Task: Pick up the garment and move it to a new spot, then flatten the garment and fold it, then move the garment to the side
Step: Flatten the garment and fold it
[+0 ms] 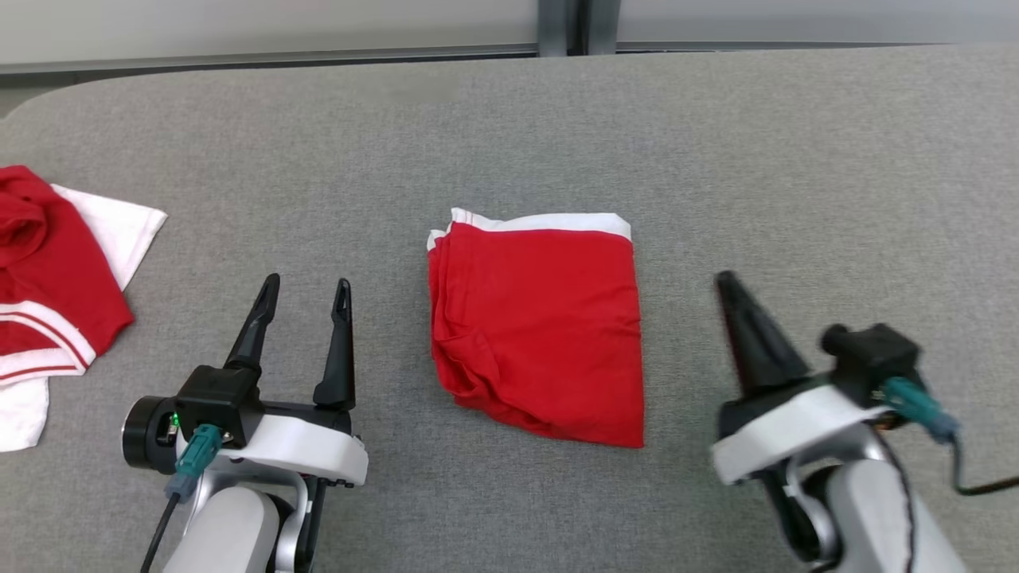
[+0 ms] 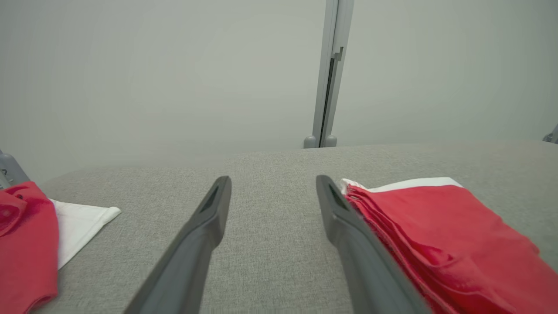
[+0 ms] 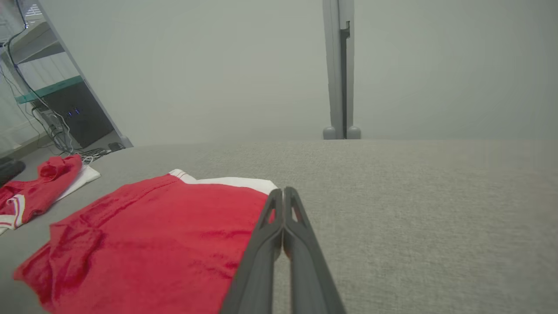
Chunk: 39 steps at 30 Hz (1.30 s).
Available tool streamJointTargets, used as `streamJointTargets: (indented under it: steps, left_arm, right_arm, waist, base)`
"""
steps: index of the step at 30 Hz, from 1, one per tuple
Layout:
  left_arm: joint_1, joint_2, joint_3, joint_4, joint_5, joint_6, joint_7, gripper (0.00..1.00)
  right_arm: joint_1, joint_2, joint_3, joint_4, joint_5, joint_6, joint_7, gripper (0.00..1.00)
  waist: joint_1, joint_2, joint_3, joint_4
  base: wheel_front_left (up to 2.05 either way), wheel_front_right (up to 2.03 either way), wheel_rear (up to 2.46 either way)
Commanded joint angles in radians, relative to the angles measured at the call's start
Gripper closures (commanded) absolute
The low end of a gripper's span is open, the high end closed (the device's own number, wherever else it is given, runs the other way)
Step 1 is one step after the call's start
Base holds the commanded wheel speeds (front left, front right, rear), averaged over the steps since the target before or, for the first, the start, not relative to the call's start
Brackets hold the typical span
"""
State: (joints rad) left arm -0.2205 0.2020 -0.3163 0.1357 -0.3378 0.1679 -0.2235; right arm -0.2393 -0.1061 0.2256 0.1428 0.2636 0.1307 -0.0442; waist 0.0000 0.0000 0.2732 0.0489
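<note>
A red garment (image 1: 535,326) lies folded at the centre of the grey worktop (image 1: 716,143), so folding looks done; moving it aside is left. Left jaws, at seven o'clock, stand open; right jaws, at four o'clock, are closed, empty.

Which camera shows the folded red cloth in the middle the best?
The head view: it looks down on the whole garment, all edges in sight. The left wrist view shows its layered side, cut off by the frame. The right wrist view shows it low and slanted, one edge behind the right gripper.
</note>
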Motion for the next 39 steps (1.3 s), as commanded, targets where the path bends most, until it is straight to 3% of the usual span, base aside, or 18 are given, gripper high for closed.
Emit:
streamJointTargets:
  steps: [1,12,25,32,39]
  left_arm:
    - [-0.024,-0.005,-0.006,0.005,-0.002,-0.005,-0.008,0.0]
    - [-0.056,-0.022,-0.01,0.023,-0.004,-0.007,-0.025,0.0]
    - [-0.06,-0.031,-0.004,0.04,-0.008,-0.009,-0.035,0.0]
    - [-0.048,-0.028,0.001,0.044,-0.005,-0.003,-0.04,0.0]
    - [-0.033,-0.005,0.006,0.036,0.007,0.004,-0.041,0.0]
  right_arm:
    - [-0.037,0.012,0.068,0.032,0.026,0.0,-0.01,1.0]
    - [-0.197,0.046,0.416,0.246,0.137,0.0,-0.069,1.0]
    - [-0.315,0.053,0.705,0.394,0.277,0.0,-0.106,1.0]
    - [-0.344,0.038,0.694,0.393,0.315,0.0,-0.181,1.0]
    - [-0.282,-0.046,0.453,0.293,0.267,0.0,-0.216,1.0]
  waist:
    - [0.0,0.0,0.012,0.018]
    - [0.0,0.0,0.049,0.06]
    - [0.0,0.0,0.051,0.061]
    - [0.0,0.0,0.038,0.049]
    - [0.0,0.0,0.011,0.03]
  base:
    - [0.0,0.0,0.0]
    - [0.0,0.0,0.0]
    - [0.0,0.0,0.0]
    - [0.0,0.0,0.0]
    - [0.0,0.0,0.0]
